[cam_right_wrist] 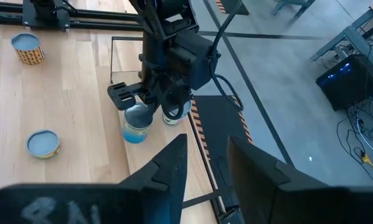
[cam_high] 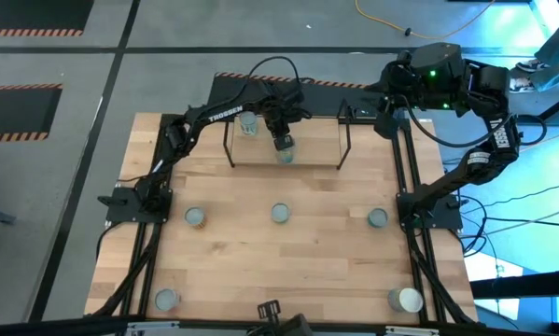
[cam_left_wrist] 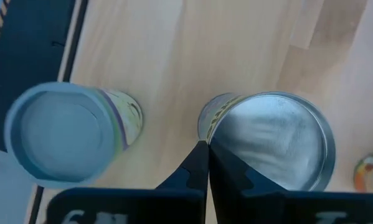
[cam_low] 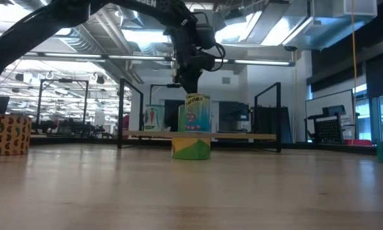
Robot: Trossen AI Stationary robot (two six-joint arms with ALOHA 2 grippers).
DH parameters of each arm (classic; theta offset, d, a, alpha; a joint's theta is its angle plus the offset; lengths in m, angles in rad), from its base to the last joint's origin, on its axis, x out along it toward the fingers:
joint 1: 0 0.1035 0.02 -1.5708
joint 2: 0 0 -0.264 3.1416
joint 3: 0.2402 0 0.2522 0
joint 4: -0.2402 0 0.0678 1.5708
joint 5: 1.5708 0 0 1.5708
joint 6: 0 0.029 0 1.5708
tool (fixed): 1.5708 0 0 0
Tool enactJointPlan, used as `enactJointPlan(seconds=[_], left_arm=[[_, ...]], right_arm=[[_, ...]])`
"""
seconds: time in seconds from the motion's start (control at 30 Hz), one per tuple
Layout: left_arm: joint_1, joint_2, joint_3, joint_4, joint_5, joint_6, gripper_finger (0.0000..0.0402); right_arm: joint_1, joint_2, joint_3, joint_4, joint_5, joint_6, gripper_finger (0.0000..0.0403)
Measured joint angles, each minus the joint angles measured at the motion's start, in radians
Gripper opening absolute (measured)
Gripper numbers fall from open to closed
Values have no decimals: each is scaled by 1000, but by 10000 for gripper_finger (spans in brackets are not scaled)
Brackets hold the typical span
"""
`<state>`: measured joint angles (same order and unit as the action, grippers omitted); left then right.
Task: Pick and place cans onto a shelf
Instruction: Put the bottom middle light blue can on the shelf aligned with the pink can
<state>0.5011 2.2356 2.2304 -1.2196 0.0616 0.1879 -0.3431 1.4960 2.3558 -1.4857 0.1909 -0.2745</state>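
Our left gripper [cam_high: 283,142] sits over the shelf [cam_high: 312,156] front edge, fingers closed together, touching 1 silver-topped can [cam_left_wrist: 270,140]; grip unclear. Our low view shows its green-blue label [cam_low: 195,114]. Right gripper [cam_right_wrist: 205,165] open off-table.

A yellow cable [cam_high: 384,19] trails across the grey floor [cam_high: 167,37] beside hazard-striped tape [cam_high: 18,87], perhaps marking lanes.

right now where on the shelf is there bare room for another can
The shelf board is bare on its right part, up to the right wire loop. The left part is crowded: two cans stand there, with the left hand over them.
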Motion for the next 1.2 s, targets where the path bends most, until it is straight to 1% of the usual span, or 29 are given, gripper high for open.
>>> enactJointPlan(seconds=[0.17, 0.5, 0.63, 0.7, 0.9, 1.0, 1.07, 1.2], left_arm=[[0, 0, 0, 21, -3, -44, 19], [-3, 0, -1, 25, -2, -44, 60], [-7, 0, 0, 25, -2, -15, 75], [-7, 4, 19, 15, -19, 3, 79], [-15, 4, 118, 22, -112, 8, 80], [-21, -24, 117, 59, -121, 8, 80], [-31, -41, 125, 44, -123, 7, 80], [-62, -120, 125, 16, -102, 1, 80]], right_arm=[[0, 0, 0, 0, 0, 0, 117], [0, 0, 0, 0, 0, 0, 117], [0, 0, 0, 0, 0, 0, 117], [0, 0, 0, 0, 0, 0, 117], [0, 0, 0, 0, 0, 0, 117], [0, 0, 0, 0, 0, 0, 117], [0, 0, 0, 0, 0, 0, 117], [0, 0, 0, -1, -4, -34, 117]])
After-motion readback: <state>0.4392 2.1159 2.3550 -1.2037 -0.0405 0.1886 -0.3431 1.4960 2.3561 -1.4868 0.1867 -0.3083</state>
